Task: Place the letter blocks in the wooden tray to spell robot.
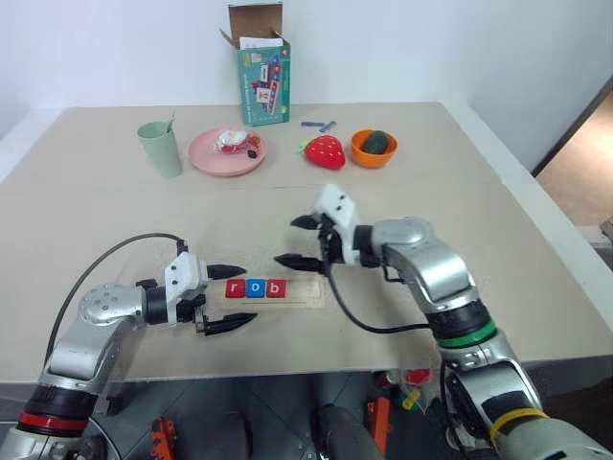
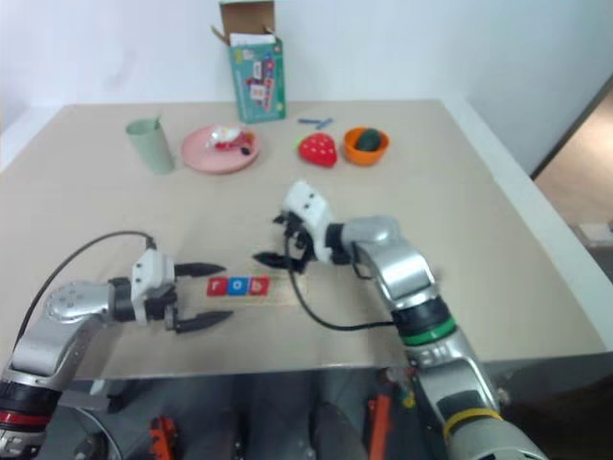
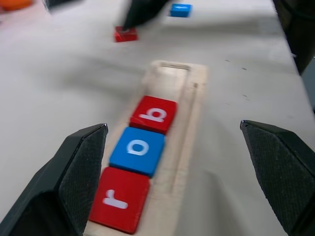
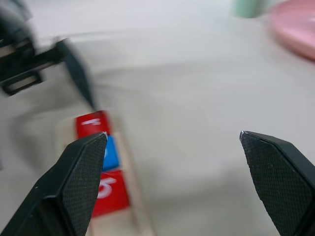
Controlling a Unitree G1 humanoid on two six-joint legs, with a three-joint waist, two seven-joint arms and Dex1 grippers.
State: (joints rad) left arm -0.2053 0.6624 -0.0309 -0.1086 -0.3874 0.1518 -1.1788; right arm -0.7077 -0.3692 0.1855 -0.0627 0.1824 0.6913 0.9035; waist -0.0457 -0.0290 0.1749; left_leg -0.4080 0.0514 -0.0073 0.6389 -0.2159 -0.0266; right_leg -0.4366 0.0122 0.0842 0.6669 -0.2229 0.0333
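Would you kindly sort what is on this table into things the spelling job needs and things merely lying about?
Belongs to the job:
- wooden tray, holding the red r block, blue o block and red b block
- loose red block
- loose blue block

Just lying about:
- green cup
- pink plate
- strawberry toy
- orange bowl
- opened box

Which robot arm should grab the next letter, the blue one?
Probably the right gripper. It is open beside the wooden tray's empty end, nearer the loose blue tile. The left gripper, also open, sits at the "r" end.
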